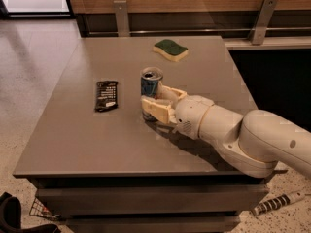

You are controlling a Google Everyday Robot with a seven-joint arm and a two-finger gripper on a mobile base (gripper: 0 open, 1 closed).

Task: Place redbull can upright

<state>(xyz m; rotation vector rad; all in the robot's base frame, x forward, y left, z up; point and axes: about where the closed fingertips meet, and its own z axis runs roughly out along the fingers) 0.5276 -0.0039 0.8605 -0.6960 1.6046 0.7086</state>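
Gripper (154, 100) clasps the redbull can (151, 81), upright with its base at the tabletop (73, 140); seemingly only letting go and withdrawing remain.

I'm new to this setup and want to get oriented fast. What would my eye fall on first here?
The big white arm reaching in from the right, its gripper closed on the upright redbull can near the middle of the grey table. After that, the black snack-bar wrapper lying flat further left in view, and the green-and-yellow sponge near the far edge.
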